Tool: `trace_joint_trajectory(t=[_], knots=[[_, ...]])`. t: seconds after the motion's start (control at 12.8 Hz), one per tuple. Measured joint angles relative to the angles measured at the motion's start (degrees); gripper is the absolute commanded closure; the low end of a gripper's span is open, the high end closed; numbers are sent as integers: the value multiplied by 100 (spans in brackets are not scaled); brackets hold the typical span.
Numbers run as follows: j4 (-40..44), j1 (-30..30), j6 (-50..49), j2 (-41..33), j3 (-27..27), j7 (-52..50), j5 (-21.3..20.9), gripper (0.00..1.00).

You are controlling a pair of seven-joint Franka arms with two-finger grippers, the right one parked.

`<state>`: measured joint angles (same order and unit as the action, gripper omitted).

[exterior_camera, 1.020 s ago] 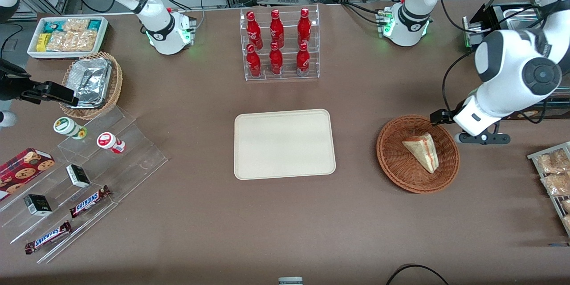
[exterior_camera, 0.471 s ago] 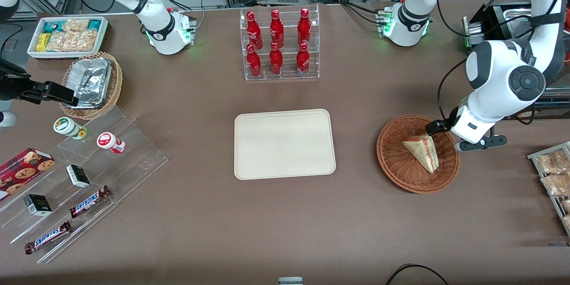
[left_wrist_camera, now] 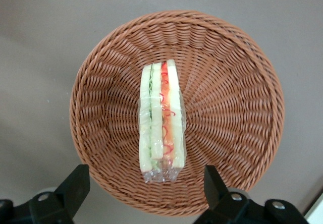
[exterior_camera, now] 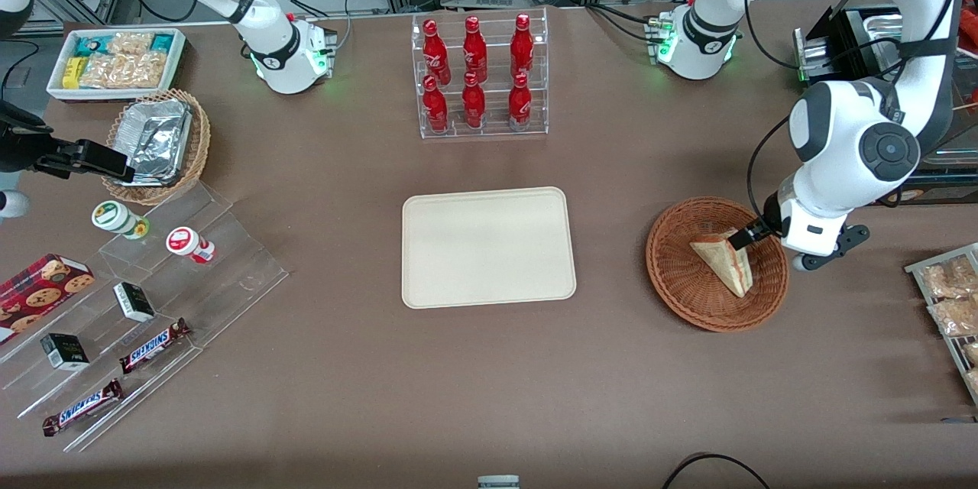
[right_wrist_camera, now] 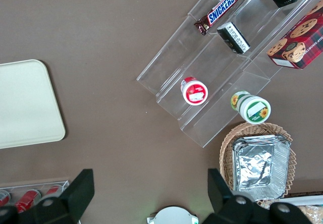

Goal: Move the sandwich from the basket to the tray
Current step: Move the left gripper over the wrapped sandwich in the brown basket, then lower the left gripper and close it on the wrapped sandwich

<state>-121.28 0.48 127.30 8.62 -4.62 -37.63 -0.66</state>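
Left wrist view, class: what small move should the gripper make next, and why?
Probably straight down. The open gripper hovers above the reddish-brown woven wicker basket, its fingers apart on either side of the clear-wrapped triangular sandwich, not yet touching it.

Left arm folded at elbow near the working arm's end of the worktop, wrist pointing down. Gripper (left_wrist_camera: 144,196) fingers (left_wrist_camera: 75,183) spread wide, nothing held between them.

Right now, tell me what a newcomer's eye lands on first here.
The wrapped sandwich lying in the round brown basket, toward the working arm's end of the table. The gripper hangs just above it, jaws open wide. Next, the bare cream tray mid-table, and the rack of red bottles farther from the front camera.
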Motion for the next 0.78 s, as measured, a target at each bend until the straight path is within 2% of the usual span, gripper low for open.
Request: trace_joint_trajectory(t=[0.24,0.78], knots=[[-1,-62,164,100,-23,-520,0,0],[-142,-83,714,379,-22,-593,-1,0]])
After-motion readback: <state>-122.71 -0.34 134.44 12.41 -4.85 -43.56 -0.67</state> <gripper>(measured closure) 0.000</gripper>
